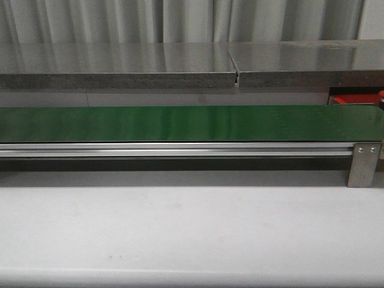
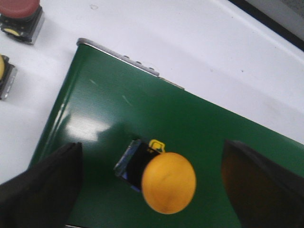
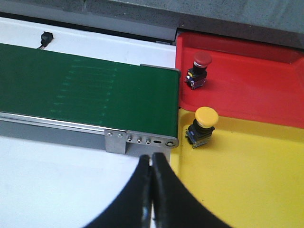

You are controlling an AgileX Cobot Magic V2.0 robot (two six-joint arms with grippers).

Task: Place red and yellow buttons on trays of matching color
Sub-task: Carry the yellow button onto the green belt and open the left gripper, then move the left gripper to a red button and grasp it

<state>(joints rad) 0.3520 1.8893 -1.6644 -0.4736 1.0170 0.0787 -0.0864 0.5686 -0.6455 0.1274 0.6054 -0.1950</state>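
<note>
A green belt [image 1: 192, 123] is seen running across the front view, with a sliver of the red tray [image 1: 354, 99] visible behind its right end; neither arm is seen there. In the left wrist view a yellow button [image 2: 164, 180] is seen lying tipped on the belt, between the widely parted fingers [image 2: 42, 190] of the left gripper [image 2: 156, 190] and touched by neither. Off the belt end, on the white table [image 2: 190, 42], a red button [image 2: 19, 14] and another yellow one [image 2: 4, 73] (cut off by the frame edge) are seen. In the right wrist view the right gripper [image 3: 152, 190] is pressed closed with nothing held. A red button [image 3: 198, 69] is placed on the red tray [image 3: 247, 85], and a yellow button [image 3: 203, 126] on the yellow tray [image 3: 247, 175], just beside the belt end.
</note>
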